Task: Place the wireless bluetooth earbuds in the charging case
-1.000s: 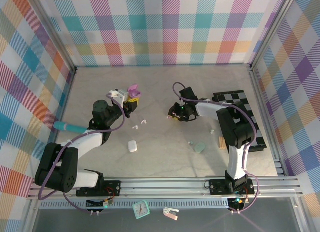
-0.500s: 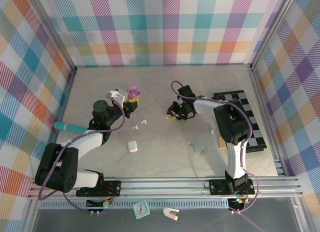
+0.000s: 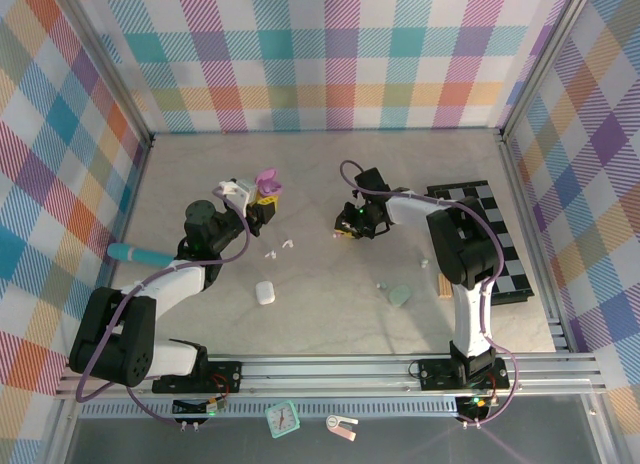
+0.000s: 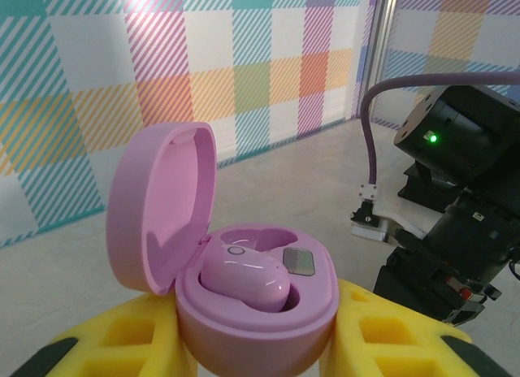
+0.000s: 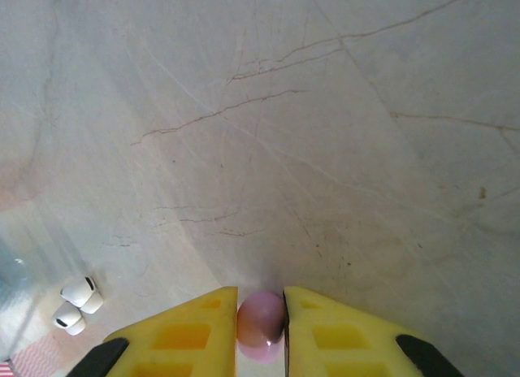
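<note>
Left claw (image 4: 252,344) first: your yellow fingers are clamped on the base of the pink charging case (image 4: 244,263). It sits upright between them, with its lid hinged open to the left in the wrist view. One seated pink earbud (image 4: 244,281) lies in the case's well.

Your right claw (image 5: 260,332) is down at the marbled worktop (image 5: 325,149). Its two yellow fingers are closed onto the loose pink earbud (image 5: 261,318), touching it on both sides. From above, your two claws are apart, with the right one off to the right of the case.

Two white earbuds (image 5: 75,302) lie touching each other at the lower left of the right wrist view. Nearer the arm bases you have a white case (image 3: 264,293) and a pale green case (image 3: 401,296), well apart. A checkered board (image 3: 480,209) lies along the right side.
</note>
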`<action>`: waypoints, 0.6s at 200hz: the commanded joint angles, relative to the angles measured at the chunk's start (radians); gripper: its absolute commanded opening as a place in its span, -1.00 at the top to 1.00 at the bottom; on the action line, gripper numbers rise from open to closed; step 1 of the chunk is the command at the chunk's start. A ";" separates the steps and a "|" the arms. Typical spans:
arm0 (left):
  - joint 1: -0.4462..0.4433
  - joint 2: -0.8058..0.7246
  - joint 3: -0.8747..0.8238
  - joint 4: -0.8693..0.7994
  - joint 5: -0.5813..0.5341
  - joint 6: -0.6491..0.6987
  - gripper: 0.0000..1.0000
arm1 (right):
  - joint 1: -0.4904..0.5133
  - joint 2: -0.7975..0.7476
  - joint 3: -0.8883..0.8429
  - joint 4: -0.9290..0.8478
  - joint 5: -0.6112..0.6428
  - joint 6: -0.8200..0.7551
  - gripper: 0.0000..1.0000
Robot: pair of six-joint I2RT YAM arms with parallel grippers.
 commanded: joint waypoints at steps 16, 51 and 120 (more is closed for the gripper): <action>-0.032 0.010 0.010 0.021 0.050 0.043 0.35 | 0.002 -0.108 0.008 -0.121 0.095 -0.077 0.59; -0.080 0.030 0.014 -0.018 0.083 0.087 0.35 | 0.002 -0.218 0.000 -0.187 0.126 -0.139 0.59; -0.161 0.105 0.051 -0.055 0.127 0.113 0.35 | 0.036 -0.405 0.032 -0.221 0.092 -0.288 0.59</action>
